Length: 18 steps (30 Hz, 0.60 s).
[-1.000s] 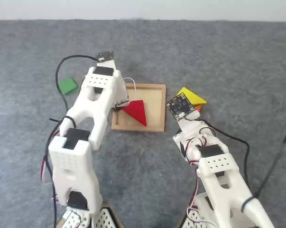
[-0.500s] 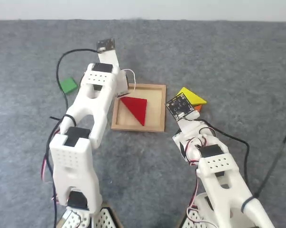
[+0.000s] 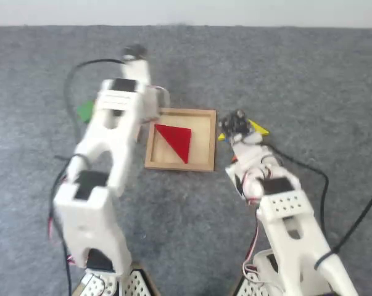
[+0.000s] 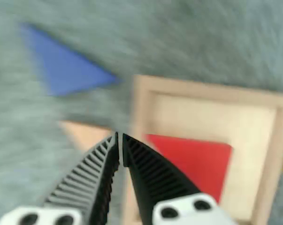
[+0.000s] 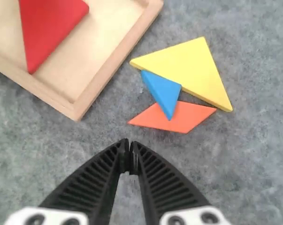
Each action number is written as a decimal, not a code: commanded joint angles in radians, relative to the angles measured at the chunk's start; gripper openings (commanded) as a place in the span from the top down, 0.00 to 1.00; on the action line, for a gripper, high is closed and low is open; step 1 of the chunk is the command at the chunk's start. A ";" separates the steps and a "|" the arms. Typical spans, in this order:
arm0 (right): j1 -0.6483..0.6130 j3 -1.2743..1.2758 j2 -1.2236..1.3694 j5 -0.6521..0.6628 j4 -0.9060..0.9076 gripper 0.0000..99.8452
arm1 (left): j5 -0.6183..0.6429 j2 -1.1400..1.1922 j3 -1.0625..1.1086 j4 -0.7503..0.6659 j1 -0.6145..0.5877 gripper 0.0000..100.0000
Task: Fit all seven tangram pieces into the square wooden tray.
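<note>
**Bench.** The grey, carpet-like bench (image 3: 309, 80) carries both arms, the tray and the loose pieces.

**Arms.** The left arm (image 3: 105, 154) stretches along the tray's left side, and its wrist covers part of that rim in the high view. The right arm (image 3: 284, 209) stands off the tray's right side, with its wrist over the pieces lying there.

**Tray.** The square wooden tray (image 3: 179, 165) lies flat between the two arms. It holds one piece, a red triangle (image 3: 176, 140), set flat on the floor of the tray.

**Loose pieces, right of tray.** A yellow triangle (image 5: 188, 70) lies with one corner just beside the tray's outer rim; contact cannot be confirmed. An orange parallelogram (image 5: 179, 119) lies near it. A small blue triangle (image 5: 162, 91) rests across the parallelogram, with one edge along the yellow triangle's.

**Loose pieces, left of tray.** A larger blue triangle (image 4: 61, 68) and a pale tan piece (image 4: 82, 133) lie on the bench outside the rim. A green piece (image 3: 84, 111) lies farther left, partly behind the left arm.

**End effectors.** The left end effector (image 4: 120, 138) has its fingers drawn together on nothing, with its tips at the tray's rim between the tan piece and the red triangle. The right end effector (image 5: 130, 147) also has its fingers together and empty, above bare bench near the orange parallelogram and apart from it.
</note>
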 commanded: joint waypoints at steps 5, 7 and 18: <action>-0.150 -0.229 0.217 0.049 0.054 0.99 | 0.014 -0.416 0.535 -0.405 -0.126 0.99; -0.168 -0.331 0.317 0.052 0.059 0.99 | -0.054 -0.476 0.607 -0.440 -0.126 0.99; -0.222 -0.802 0.921 0.052 0.065 0.99 | -0.160 -0.551 0.805 -0.611 -0.124 0.99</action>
